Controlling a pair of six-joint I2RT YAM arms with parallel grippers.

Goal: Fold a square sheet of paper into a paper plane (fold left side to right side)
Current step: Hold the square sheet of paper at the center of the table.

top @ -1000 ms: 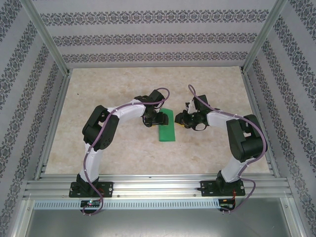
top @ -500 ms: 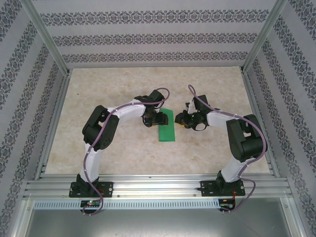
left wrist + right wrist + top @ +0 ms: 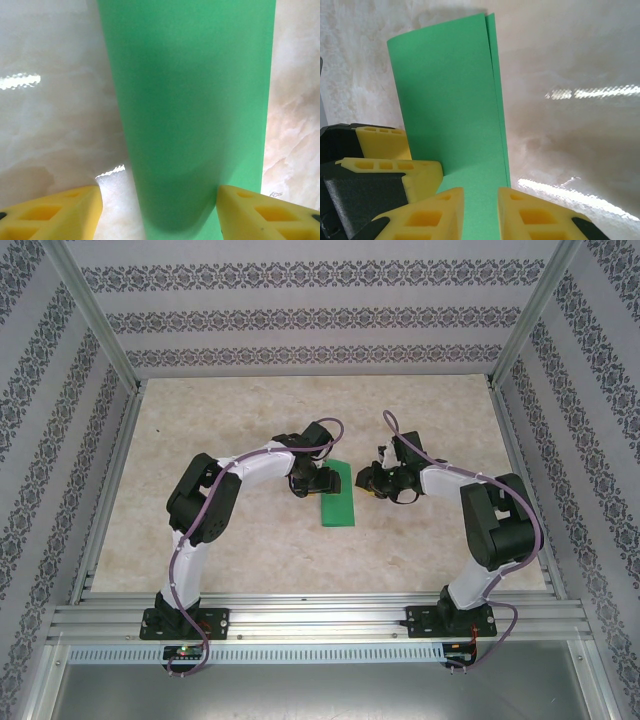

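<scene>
Right end effector [image 3: 366, 481] has drifted slightly rightward — barely a nudge

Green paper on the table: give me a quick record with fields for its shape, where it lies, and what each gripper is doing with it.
paper: square sheet of paper, folded in half into a narrow strip
place: lying on the table, between the two grippers
edges: the two free edges nearly match, slightly offset
left gripper: open, fingers wide apart on either side of the strip's left edge
right gripper: jaws narrowly apart by the strip's middle, paper showing in the gap
plane: not yet formed
</scene>
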